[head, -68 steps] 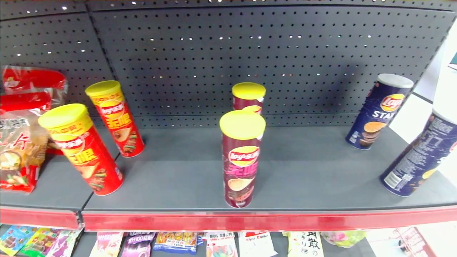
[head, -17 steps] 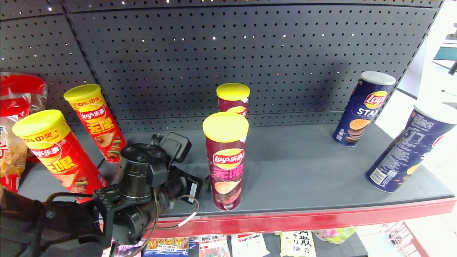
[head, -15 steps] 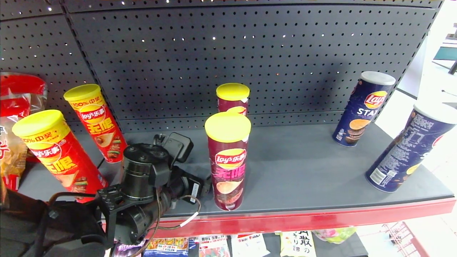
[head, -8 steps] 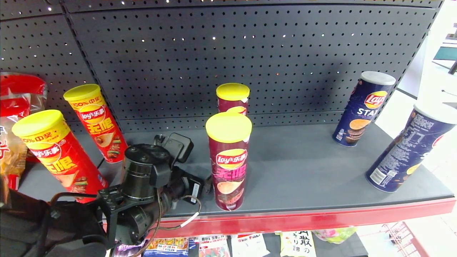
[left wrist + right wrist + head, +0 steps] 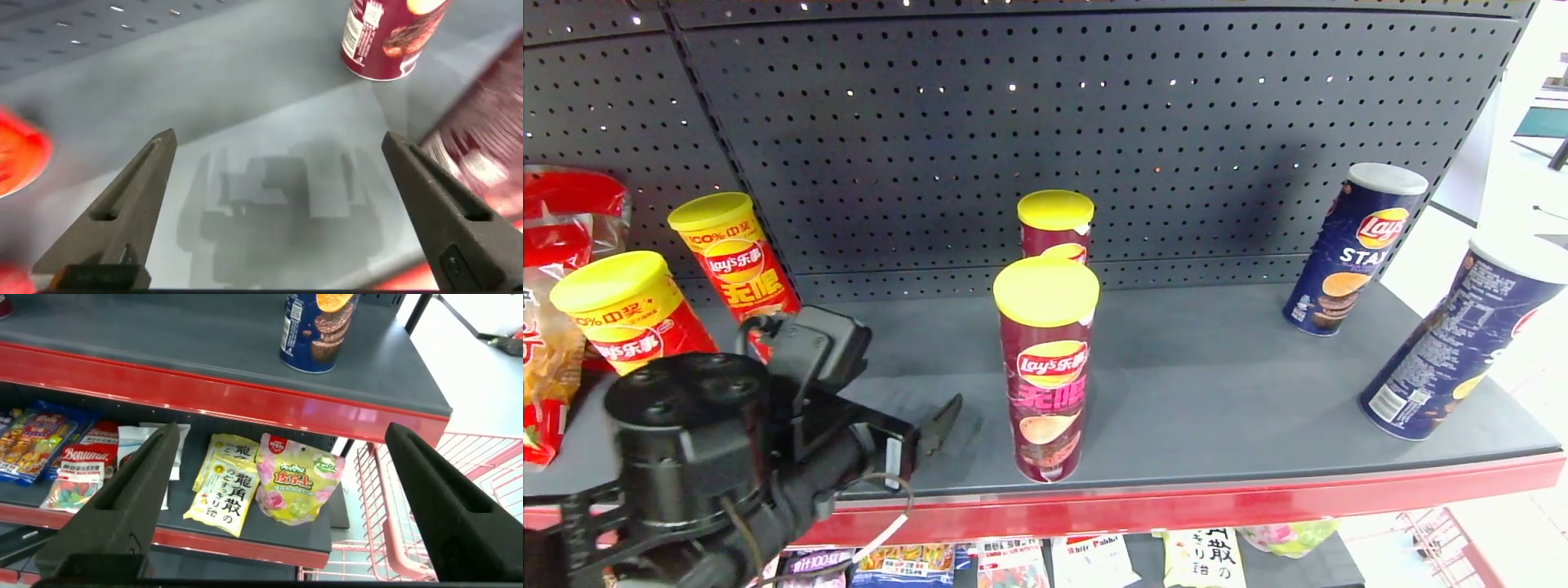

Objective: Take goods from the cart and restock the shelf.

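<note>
Cans on the grey shelf (image 5: 1217,384) come to six by my count, in three pairs, each pair with one can near the front edge and one behind it near the perforated back panel. Two are red with yellow lids, front red can (image 5: 629,318) and rear red can (image 5: 737,257), at the left end. Two are maroon with yellow lids, front maroon can (image 5: 1045,367) and rear maroon can (image 5: 1055,224), in the middle. Two are dark blue with pale lids, rear blue can (image 5: 1347,249) and front blue can (image 5: 1462,343), at the right end. All six stand upright.

My left gripper (image 5: 279,139) hangs low over the shelf's front, between the front red can and the front maroon can, jaws spread wide with only bare shelf between them. My right gripper (image 5: 282,429) sits lower, facing the shelf's red front lip and a row of snack packets (image 5: 229,482) on the tier below, jaws likewise wide and empty. Beside that tier I see the red wire cart (image 5: 458,506). Bagged snacks (image 5: 556,245) sit at the far left.
</note>
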Robot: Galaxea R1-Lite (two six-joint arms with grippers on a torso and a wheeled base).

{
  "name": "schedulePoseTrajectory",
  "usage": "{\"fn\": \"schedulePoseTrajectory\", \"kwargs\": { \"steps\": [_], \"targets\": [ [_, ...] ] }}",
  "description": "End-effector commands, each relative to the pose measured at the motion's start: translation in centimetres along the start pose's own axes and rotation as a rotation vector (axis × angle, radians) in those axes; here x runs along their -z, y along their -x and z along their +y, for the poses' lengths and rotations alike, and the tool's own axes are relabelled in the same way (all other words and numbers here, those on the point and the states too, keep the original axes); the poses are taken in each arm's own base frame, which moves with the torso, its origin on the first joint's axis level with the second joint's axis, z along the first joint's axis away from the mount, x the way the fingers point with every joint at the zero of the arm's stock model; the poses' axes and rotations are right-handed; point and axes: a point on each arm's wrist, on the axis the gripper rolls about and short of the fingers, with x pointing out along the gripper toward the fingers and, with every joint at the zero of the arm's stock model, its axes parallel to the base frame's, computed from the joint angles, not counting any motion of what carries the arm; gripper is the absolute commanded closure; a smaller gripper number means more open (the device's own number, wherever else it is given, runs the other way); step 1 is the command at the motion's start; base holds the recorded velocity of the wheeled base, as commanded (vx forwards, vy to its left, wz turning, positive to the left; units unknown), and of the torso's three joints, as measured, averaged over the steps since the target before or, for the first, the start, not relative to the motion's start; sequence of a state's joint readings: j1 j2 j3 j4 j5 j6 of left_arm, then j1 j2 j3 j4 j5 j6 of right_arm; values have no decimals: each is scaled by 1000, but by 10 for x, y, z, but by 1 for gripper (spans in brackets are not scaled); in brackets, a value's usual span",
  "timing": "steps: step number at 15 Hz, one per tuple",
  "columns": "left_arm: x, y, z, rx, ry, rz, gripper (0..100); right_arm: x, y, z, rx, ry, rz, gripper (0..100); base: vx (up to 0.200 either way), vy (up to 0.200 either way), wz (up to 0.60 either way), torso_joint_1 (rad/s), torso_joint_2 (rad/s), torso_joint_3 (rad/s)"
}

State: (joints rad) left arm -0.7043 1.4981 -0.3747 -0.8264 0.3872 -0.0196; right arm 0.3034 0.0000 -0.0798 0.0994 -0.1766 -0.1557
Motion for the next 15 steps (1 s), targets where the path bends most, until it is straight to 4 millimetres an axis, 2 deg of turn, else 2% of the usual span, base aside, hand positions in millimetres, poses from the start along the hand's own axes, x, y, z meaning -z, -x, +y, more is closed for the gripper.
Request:
{"fn": "schedulePoseTrajectory", "kwargs": {
  "steps": [1,3,5,6,7,8,10,12,15],
  "targets": [
    [-1,72,30,-6,14,-80,0,0,-1,0,6,5,10,0,0,0,0,0,0,0],
    [11,142,59,-20,-5,-45,0,-1,-2,0,34,9,26,0,0,0,0,0,0,0],
    [35,204,85,-115,-10,17,0,-3,-5,0,53,11,67,0,0,0,0,0,0,0],
    [52,232,92,-182,1,37,0,-4,-6,0,56,14,86,0,0,0,0,0,0,0],
    [67,250,92,-258,25,39,0,-6,-8,1,76,12,106,0,0,0,0,0,0,0],
    [78,261,86,-363,59,39,0,-9,-10,2,109,1,134,0,0,0,0,0,0,0],
    [88,267,71,-531,124,65,0,-9,-13,3,158,-52,177,0,0,0,0,0,0,0],
    [82,262,70,-424,179,-22,0,-3,-10,4,173,-61,145,0,0,0,0,0,0,0],
    [83,233,71,-338,194,-224,0,-1,-9,4,168,-85,119,0,0,0,0,0,0,0]
  ]
}}
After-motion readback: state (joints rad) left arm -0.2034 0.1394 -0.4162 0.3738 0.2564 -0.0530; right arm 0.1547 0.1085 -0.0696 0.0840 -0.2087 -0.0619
